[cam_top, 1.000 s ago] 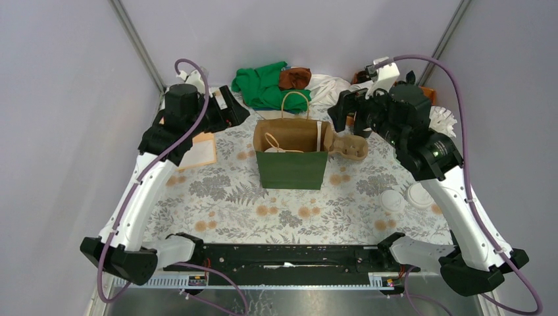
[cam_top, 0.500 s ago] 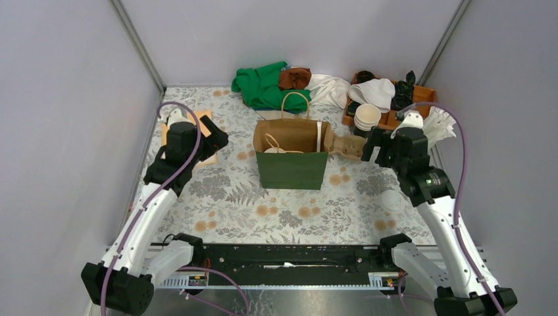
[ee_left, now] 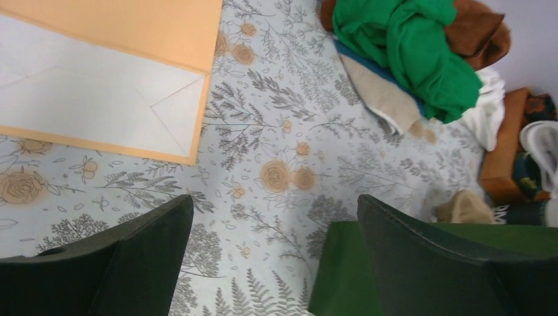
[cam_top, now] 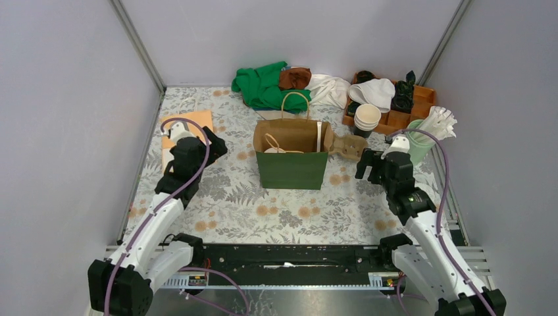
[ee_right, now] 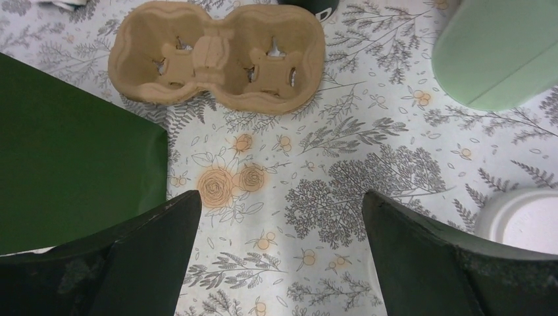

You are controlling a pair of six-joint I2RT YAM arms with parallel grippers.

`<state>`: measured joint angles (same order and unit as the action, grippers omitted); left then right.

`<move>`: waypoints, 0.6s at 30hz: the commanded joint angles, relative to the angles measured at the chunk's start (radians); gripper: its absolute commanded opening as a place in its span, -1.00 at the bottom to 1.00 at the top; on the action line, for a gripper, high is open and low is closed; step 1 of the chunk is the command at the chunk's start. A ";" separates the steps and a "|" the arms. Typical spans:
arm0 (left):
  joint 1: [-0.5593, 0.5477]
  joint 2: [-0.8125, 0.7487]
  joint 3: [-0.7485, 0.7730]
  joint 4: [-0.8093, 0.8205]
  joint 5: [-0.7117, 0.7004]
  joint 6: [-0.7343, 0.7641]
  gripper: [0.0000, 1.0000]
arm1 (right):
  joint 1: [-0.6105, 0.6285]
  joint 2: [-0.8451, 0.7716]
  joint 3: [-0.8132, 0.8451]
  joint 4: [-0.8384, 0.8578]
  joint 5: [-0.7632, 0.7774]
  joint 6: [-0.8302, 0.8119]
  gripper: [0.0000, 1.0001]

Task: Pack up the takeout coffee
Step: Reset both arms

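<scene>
Both arms hang low over the counter (cam_top: pixel 289 210) with nothing held: the left gripper (ee_left: pixel 274 204) has its jaws spread wide over bare floral cloth, and the right gripper (ee_right: pixel 281 197) is just as wide. The green paper bag (cam_top: pixel 291 170) stands upright between them with its mouth open to the top. Under its handle a pale round shape shows inside, toward the bag's left side, and I take that to be the lid of the takeout coffee (cam_top: pixel 271 151). If so the cup is already in the bag, and any further reach must come straight down through the mouth. The left arm is the nearer. Only that sliver of the shape shows, so I cannot tell whether the cup stands upright or leans. The pulp cup carrier (ee_right: pixel 217 56) lies empty just beside the bag's right wall. A white round lidded thing (ee_right: pixel 520 227) is cut off at the right wrist view's edge, so whether it is a loose lid or another cup is unclear
</scene>
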<state>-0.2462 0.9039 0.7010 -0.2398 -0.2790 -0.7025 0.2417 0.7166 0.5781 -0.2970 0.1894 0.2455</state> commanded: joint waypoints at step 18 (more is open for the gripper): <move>0.059 0.347 -0.305 0.827 -0.242 0.506 0.98 | -0.182 0.471 -0.217 0.867 0.065 -0.072 0.77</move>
<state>-0.2283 1.1969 0.4683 0.2966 -0.5140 -0.2832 0.0860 1.0943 0.3855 0.2882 0.2146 0.1871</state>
